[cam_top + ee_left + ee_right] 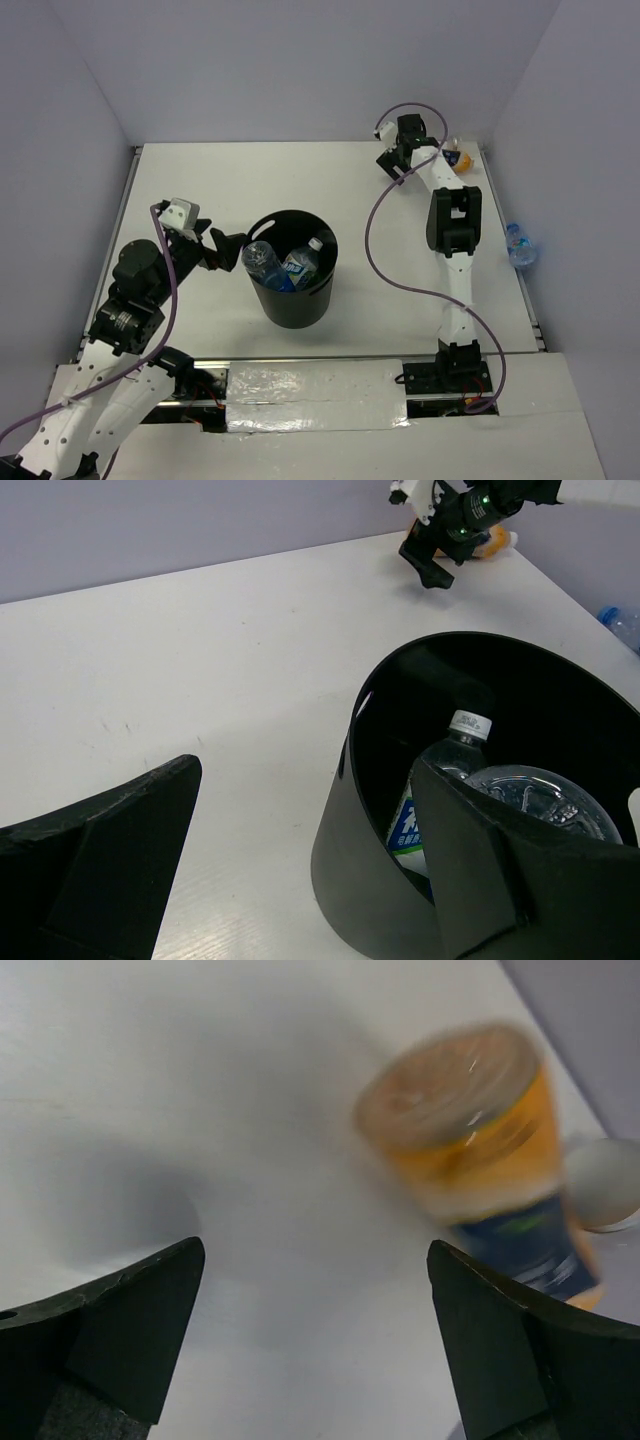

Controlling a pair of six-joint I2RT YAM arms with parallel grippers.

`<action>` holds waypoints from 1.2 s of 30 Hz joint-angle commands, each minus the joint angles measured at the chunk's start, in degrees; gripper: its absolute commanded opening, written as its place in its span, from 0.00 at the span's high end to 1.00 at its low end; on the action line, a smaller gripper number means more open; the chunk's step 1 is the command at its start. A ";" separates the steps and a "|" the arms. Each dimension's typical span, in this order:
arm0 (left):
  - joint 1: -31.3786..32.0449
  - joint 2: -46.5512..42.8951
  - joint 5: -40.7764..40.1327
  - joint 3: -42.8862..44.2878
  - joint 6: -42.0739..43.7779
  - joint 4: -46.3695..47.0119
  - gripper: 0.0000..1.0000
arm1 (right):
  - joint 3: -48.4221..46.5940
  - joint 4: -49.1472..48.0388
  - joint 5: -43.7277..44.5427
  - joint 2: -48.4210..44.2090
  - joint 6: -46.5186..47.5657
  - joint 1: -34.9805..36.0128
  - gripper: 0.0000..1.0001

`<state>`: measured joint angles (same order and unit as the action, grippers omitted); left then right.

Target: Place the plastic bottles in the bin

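The black bin (300, 300) stands at the table's middle and also shows in the left wrist view (370, 880). Inside it lie a clear bottle with a blue label (299, 264) and a plain clear bottle (259, 257), both seen in the left wrist view (463, 738) (545, 792). My left gripper (236, 250) (305, 770) is open and empty at the bin's left rim, with one finger over the rim. My right gripper (392, 160) (315, 1248) is open and empty at the far right. The orange bottle (459, 157) (480, 1150) lies just to its right.
Another clear bottle with a blue label (520, 243) (625, 625) lies off the table's right edge. A pale round thing (605, 1185) sits beside the orange bottle. Grey walls enclose the table at the back and sides. The right arm's purple cable (375, 240) hangs over the table.
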<state>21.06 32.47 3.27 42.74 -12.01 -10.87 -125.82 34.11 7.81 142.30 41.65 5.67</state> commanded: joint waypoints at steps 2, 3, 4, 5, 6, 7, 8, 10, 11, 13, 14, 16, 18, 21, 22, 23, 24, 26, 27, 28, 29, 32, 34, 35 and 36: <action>-0.49 0.05 0.78 -0.11 0.58 3.05 0.01 | 0.14 -5.02 6.87 -0.10 4.85 -1.54 0.01; -0.49 0.05 0.78 -0.11 0.58 3.05 0.01 | 0.31 -4.32 5.56 -0.18 4.67 -1.89 0.01; -0.49 -0.04 0.86 -0.11 0.58 3.05 0.01 | 0.92 -3.62 3.89 -1.22 4.32 -2.41 0.02; -0.49 0.05 0.86 -0.20 0.58 3.05 0.01 | 3.54 -3.44 1.87 -2.45 4.49 -2.59 0.02; -0.49 0.14 0.95 -0.12 0.58 3.05 0.01 | 5.74 -3.69 -2.93 -5.60 5.28 -2.86 0.03; -0.49 0.23 0.86 -0.20 0.58 3.05 0.01 | 8.20 -6.31 -4.20 -7.37 5.63 -2.95 0.03; -0.67 0.23 0.95 -0.20 0.58 3.14 0.01 | 13.01 -7.73 -4.82 -9.21 6.25 -2.95 0.03; -0.67 0.40 1.04 -0.11 0.50 3.05 0.01 | 16.12 -9.93 -6.14 -13.35 8.18 -2.95 0.02; -0.67 0.40 1.04 -0.11 0.50 2.96 0.01 | 18.05 -10.37 -5.97 -14.41 8.79 -2.95 0.02; -0.76 0.49 1.21 -0.20 0.50 3.14 0.01 | 19.29 -12.13 -3.70 -16.26 10.64 -3.03 0.01; -0.84 0.49 1.21 -0.20 0.41 3.05 0.01 | 18.95 -12.40 -2.38 -16.26 11.17 -3.38 0.01; -0.93 0.58 1.22 -0.20 0.50 3.05 0.01 | 16.76 -12.40 1.67 -14.78 12.22 -3.82 0.01; -0.93 0.58 1.21 -0.20 0.50 3.05 0.00 | 14.30 -11.35 3.25 -12.07 12.40 -4.96 0.00; -0.93 0.40 1.30 -0.29 0.50 2.96 0.01 | 9.90 -10.12 5.45 -8.46 12.75 -7.51 0.00; -1.02 0.40 1.22 -0.29 0.50 3.05 0.01 | 8.06 -9.59 5.54 -7.66 12.93 -8.04 0.00; -0.93 0.40 1.30 -0.29 0.50 3.05 0.01 | 7.09 -9.15 5.37 -6.78 13.19 -8.65 0.00; -0.93 0.49 1.30 -0.29 0.50 3.05 0.01 | 5.86 -8.54 5.11 -5.03 13.46 -9.79 0.00; -0.93 0.66 1.21 -0.29 0.58 2.96 0.01 | 2.69 -7.22 4.58 -3.35 13.46 -10.94 0.00; -1.02 0.67 1.21 -0.29 0.58 2.96 0.01 | 1.73 -6.52 3.80 -2.04 13.55 -11.47 0.01; -0.93 0.67 1.13 -0.20 0.58 2.96 0.01 | 0.15 -4.94 2.74 -1.59 13.55 -12.60 0.01; -1.02 0.58 1.13 -0.29 0.58 2.88 0.01 | -0.56 -3.88 -0.14 -0.80 13.55 -13.14 0.01; -1.02 0.58 1.04 -0.29 0.58 2.96 0.01 | -1.45 0.43 -6.12 -0.44 14.33 -14.90 0.04; -1.11 0.67 1.13 -0.20 0.58 2.96 0.01 | -0.66 2.53 -9.82 -0.36 15.04 -15.34 0.04; -1.11 0.75 1.13 -0.29 0.58 2.96 0.01 | -0.39 3.15 -11.23 -0.01 15.74 -15.43 0.05; -1.19 0.75 1.13 -0.29 0.58 2.96 0.01 | -0.22 4.20 -11.50 0.26 16.01 -15.43 0.05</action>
<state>20.32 33.19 3.75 42.74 -12.01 -10.72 -124.44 33.08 2.70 141.82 56.05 -10.61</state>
